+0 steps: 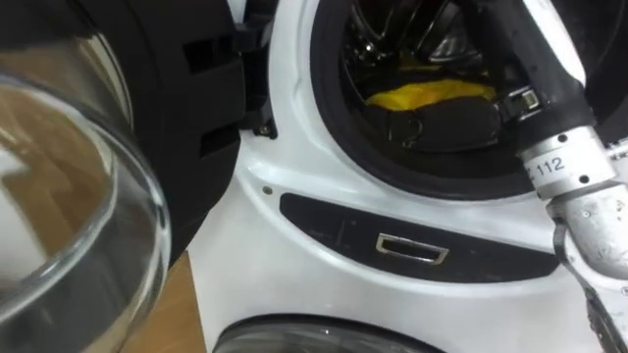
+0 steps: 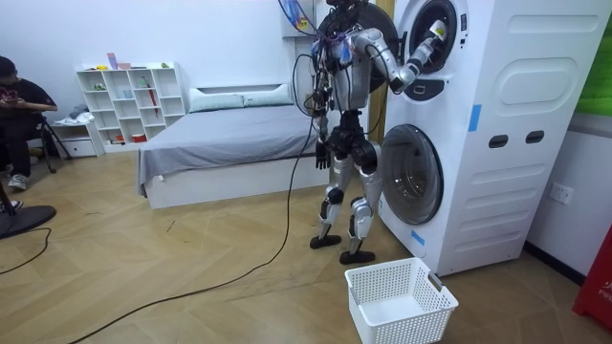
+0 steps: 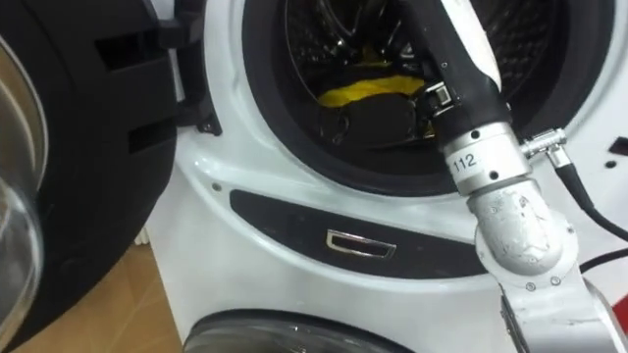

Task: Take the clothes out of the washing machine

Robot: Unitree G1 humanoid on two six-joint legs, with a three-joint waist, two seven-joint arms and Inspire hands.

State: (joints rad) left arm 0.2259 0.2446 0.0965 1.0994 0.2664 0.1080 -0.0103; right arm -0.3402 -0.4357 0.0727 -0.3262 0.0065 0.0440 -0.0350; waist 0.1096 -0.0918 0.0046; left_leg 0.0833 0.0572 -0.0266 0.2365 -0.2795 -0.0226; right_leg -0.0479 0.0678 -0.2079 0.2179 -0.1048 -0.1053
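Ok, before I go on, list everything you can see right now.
washing machine: one, white, stacked unit with an upper and a lower drum, the robot standing in front of it
upper door: one, clear glass in a black frame, swung open to the left
yellow cloth: one, inside the upper drum
lower door: one, glass, closed
handle: one, silver, on the dark strip under the upper drum
basket: one, white, on the floor in front of the machine
bed: one, grey, behind the robot
shelf: one, white, at the far wall
person: one, seated at the room view's left
right hand: black, inside the upper drum by the cloth, contact unclear
left hand: hanging at the hip
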